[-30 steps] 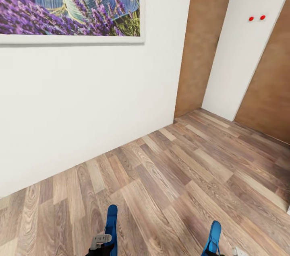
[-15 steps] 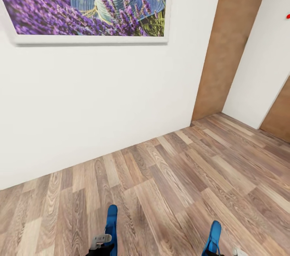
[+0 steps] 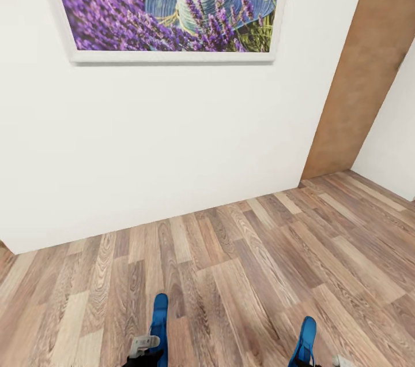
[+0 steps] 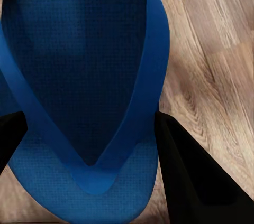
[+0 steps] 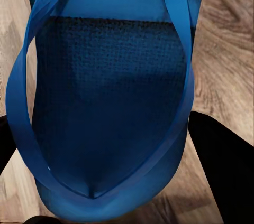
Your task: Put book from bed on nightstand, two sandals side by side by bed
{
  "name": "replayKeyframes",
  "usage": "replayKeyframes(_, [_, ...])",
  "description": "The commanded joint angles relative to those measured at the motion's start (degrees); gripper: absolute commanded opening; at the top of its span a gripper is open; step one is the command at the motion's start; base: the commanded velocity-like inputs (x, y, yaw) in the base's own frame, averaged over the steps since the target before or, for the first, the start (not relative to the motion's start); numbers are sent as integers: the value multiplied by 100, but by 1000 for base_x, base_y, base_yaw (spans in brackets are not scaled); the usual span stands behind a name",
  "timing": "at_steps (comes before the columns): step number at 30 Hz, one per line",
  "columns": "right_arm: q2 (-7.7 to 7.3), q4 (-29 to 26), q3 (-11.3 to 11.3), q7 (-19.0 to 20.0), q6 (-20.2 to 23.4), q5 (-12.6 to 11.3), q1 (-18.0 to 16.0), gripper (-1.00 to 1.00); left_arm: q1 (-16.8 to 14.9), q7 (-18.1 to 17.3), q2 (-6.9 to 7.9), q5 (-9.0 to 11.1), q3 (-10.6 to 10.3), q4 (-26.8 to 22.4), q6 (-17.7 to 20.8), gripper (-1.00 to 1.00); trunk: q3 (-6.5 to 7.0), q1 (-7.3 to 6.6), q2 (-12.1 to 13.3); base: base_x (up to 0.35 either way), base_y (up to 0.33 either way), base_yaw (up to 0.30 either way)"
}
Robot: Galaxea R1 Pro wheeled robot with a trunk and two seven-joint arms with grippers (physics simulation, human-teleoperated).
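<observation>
Turning left, the robot's head now sees more wall, while each gripper, left (image 4: 87,145) and right (image 5: 100,155), squeezes a light, bendy sandal: left sandal (image 4: 79,76) at 7 o'clock, right sandal (image 5: 106,92) at 5 o'clock.

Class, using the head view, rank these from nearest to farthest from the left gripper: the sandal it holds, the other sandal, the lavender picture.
1. Left sandal, in the left gripper.
2. Right sandal, off to its right.
3. Lavender picture, high on the wall ahead.

My left claw (image 3: 151,349) sits low at my front, its dark fingers (image 4: 190,176) closed on either side of a blue sandal (image 4: 84,102); my right claw (image 3: 314,362) likewise clamps the other sandal (image 5: 111,108) between its fingers (image 5: 225,166)
</observation>
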Motion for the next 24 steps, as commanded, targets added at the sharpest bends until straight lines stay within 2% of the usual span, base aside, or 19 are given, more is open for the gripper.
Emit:
replayKeyframes(1, [1,0,-50,28,28,10,-1,-100,-6,-37,0,-2,42,9,-4,-100,-5,-1,-2,0,0,293])
replayKeyframes(24, [42,0,-50,28,28,10,-1,-100,-6,-36,0,-2,42,9,-4,-100,-5,-1,-2,0,0,293])
